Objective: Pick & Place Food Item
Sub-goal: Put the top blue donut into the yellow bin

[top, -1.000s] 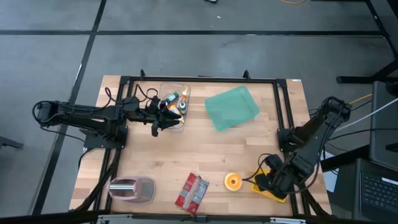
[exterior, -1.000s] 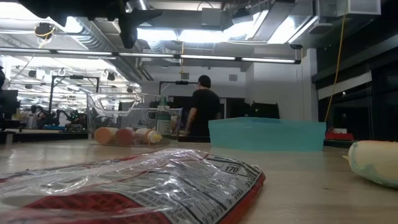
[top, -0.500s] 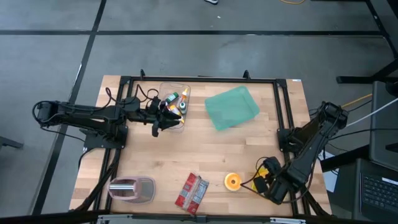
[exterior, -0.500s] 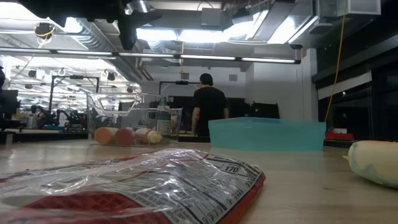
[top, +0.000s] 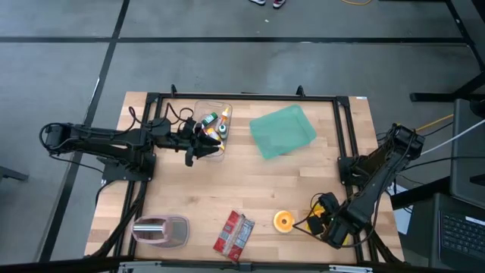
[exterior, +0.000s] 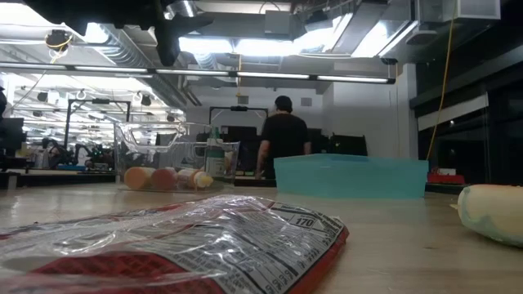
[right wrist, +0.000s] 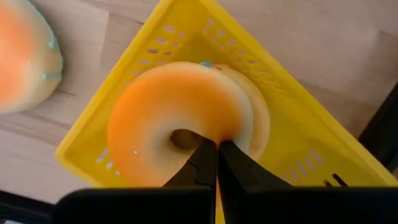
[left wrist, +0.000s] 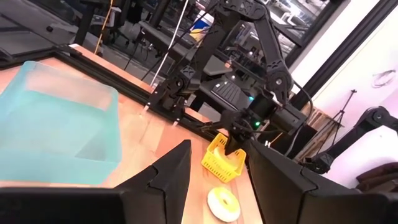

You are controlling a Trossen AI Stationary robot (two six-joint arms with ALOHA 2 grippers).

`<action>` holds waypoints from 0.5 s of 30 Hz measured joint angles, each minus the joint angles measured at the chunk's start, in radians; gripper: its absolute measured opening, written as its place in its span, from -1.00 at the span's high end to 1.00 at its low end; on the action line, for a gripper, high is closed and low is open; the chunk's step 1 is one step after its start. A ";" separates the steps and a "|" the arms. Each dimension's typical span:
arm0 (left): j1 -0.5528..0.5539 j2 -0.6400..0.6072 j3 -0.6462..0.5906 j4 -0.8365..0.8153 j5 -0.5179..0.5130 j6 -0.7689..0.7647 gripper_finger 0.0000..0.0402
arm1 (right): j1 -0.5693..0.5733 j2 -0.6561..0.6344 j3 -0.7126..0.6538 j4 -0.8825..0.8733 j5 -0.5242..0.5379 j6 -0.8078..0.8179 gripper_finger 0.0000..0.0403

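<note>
Looking straight down, we find our right gripper [right wrist: 216,163], fingers clenched empty, poised directly above the donut [right wrist: 186,121] in the yellow basket [right wrist: 311,143].

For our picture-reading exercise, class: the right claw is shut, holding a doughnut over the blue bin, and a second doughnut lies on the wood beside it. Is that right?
Not quite. The right claw is shut but empty, and over the yellow basket, not the blue bin, which sits across the table. The right wrist view shows this. The second doughnut does lie on the wood beside the basket.
</note>
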 joint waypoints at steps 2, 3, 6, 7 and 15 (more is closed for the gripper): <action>0.000 0.000 0.000 -0.001 0.000 0.000 0.22 | 0.002 0.000 -0.010 0.015 -0.001 0.000 1.00; 0.002 0.000 0.000 -0.002 0.000 0.000 0.22 | 0.004 0.000 -0.016 0.027 0.000 0.000 1.00; 0.014 0.000 0.000 -0.015 0.001 -0.003 0.22 | 0.007 0.000 -0.024 0.033 -0.001 0.003 1.00; 0.020 0.000 0.000 -0.020 0.001 -0.008 0.22 | 0.007 0.000 -0.024 0.035 -0.001 0.003 1.00; 0.078 0.000 0.000 -0.019 0.057 -0.026 0.22 | 0.006 -0.004 -0.024 0.040 -0.016 0.010 0.81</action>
